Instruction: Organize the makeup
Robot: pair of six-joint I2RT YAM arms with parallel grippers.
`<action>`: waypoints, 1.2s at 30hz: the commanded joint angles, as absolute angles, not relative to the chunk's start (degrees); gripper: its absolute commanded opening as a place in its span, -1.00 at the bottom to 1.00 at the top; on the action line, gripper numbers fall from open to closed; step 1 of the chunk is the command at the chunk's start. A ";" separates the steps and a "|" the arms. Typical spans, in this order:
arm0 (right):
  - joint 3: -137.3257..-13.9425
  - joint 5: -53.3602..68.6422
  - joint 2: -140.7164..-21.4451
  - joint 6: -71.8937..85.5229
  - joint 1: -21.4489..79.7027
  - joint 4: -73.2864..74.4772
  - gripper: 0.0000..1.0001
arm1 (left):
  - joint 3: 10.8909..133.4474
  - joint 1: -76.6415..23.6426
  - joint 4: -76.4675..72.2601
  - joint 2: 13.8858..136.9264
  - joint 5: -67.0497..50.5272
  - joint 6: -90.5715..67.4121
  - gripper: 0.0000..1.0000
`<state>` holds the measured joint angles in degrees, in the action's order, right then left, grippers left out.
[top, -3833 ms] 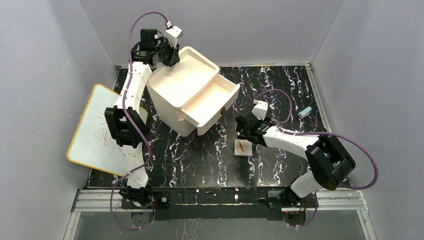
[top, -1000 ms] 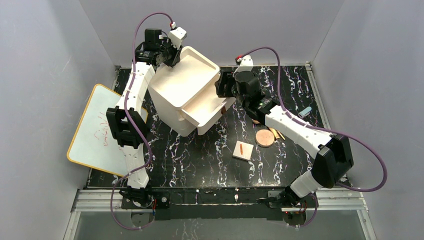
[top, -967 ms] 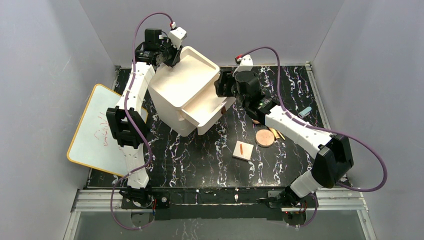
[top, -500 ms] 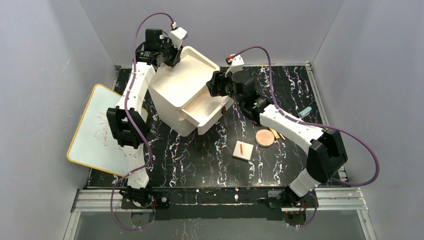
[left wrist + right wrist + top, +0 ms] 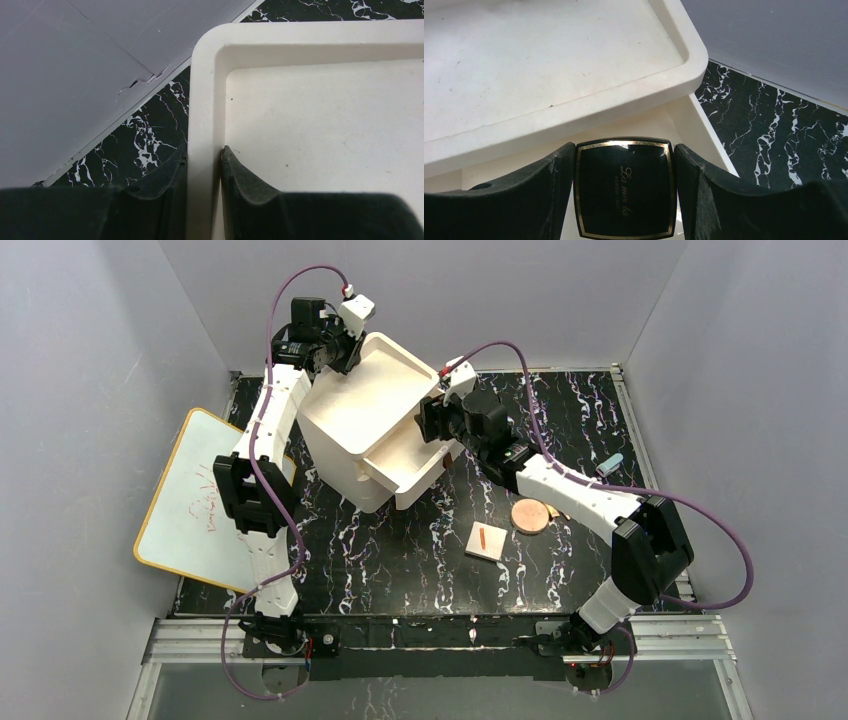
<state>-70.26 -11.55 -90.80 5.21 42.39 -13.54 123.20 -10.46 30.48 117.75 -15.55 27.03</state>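
Right jaws: closed on the black square compact (image 5: 624,187), with one dark pad (image 5: 541,195) pressed to each side edge. The gold-trimmed lid with its script lettering faces the wrist camera.
Left jaws: pinched to a narrow gap on the raised rim of the white drawer box (image 5: 345,415) at its far left corner. One finger (image 5: 245,187) sits inside the top tray and the other outside, both touching the rim.
Compact's place: held over the open top drawer (image 5: 408,455), just in front of the top tray's rounded corner. Whether it touches the drawer floor cannot be told.
Drawer box: stands turned at an angle on the far left part of the bench (image 5: 400,550). Its top drawer is pulled out toward the right arm, with a small brown handle (image 5: 444,462) on its front.
Round tan powder disc (image 5: 530,515): lies flat on the bench right of centre, close under the right forearm.
White square pad (image 5: 487,539): lies on the bench just left of the disc, not touching it. A thin reddish stick (image 5: 482,534) rests on top of it.
Small pale tube (image 5: 609,464): lies near the right edge of the bench, well apart from the other pieces.
Whiteboard (image 5: 190,500): lies over the left edge of the bench beside the left arm, with faint red marks on it.
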 commanded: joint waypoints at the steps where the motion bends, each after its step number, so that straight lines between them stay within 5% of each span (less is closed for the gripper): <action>1: -70.52 -13.25 -89.60 0.11 41.89 -17.33 -0.97 | 120.76 -12.22 36.65 120.50 -9.08 31.29 -1.00; 3: -70.80 -14.38 -89.80 -0.70 41.68 -17.31 -0.67 | 120.77 -12.21 36.64 120.52 -9.02 31.29 -1.00; 6: -71.12 -15.33 -89.90 -2.32 41.58 -17.78 0.51 | 120.77 -12.22 36.65 120.50 -8.92 31.26 -1.00; 8: -71.50 -16.05 -89.93 -2.37 41.60 -17.84 0.92 | 120.68 -12.22 36.65 120.50 -8.87 31.29 -1.00; 20: -62.73 -22.80 -75.82 -0.82 42.11 -24.95 0.97 | 120.68 -12.53 36.65 120.57 -8.51 31.46 -1.00; 26: -53.60 -37.19 -61.75 -2.97 47.41 -22.32 0.97 | 120.76 -12.74 36.72 121.00 -8.43 31.64 -1.00; 30: -51.42 -46.69 -56.60 7.00 51.66 -7.07 0.97 | 121.30 -12.90 37.19 121.43 -8.60 31.73 -1.00; 36: -53.34 -46.82 -63.31 43.09 53.05 26.06 0.97 | 122.00 -13.42 38.00 122.47 -8.85 31.81 -1.00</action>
